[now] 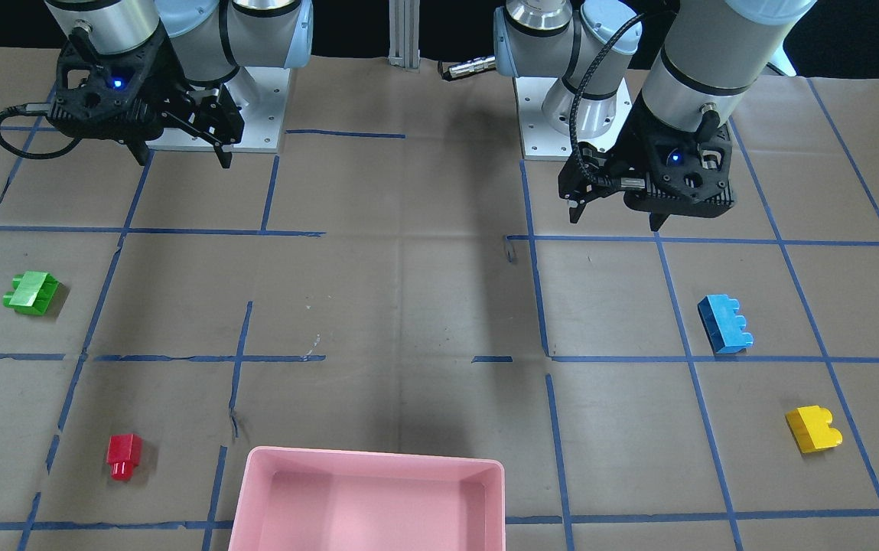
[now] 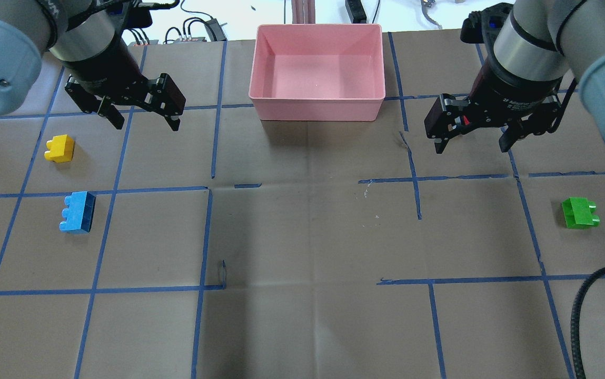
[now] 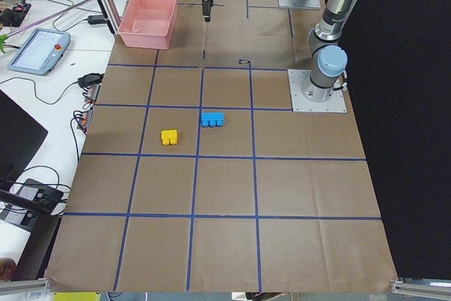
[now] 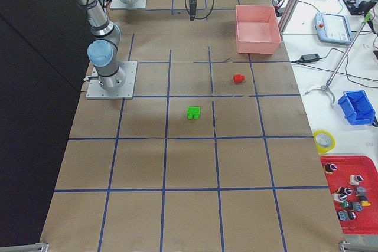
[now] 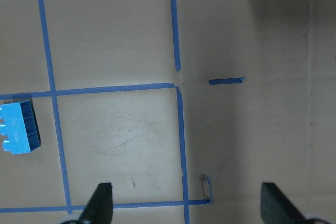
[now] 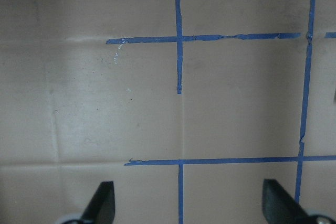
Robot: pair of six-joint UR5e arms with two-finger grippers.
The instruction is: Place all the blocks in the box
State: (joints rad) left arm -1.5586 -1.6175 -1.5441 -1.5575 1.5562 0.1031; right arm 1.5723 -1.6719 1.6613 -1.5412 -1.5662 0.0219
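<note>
Blocks [image 2: 77, 211] all lie outside the box [image 2: 317, 109]. Left end effector [image 2: 147, 123] and right end effector [image 2: 470, 147] hover spread apart; an off-centre pinch could flick the red block [image 1: 124, 456] away.

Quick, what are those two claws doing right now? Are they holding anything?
Left claw: open, holding nothing.
Right claw: open, holding nothing.

Four blocks [image 1: 31, 292] [image 1: 124, 455] [image 1: 725, 324] [image 1: 814, 428], one box [image 1: 378, 458], two grippers [image 1: 183, 161] [image 1: 613, 222].
</note>
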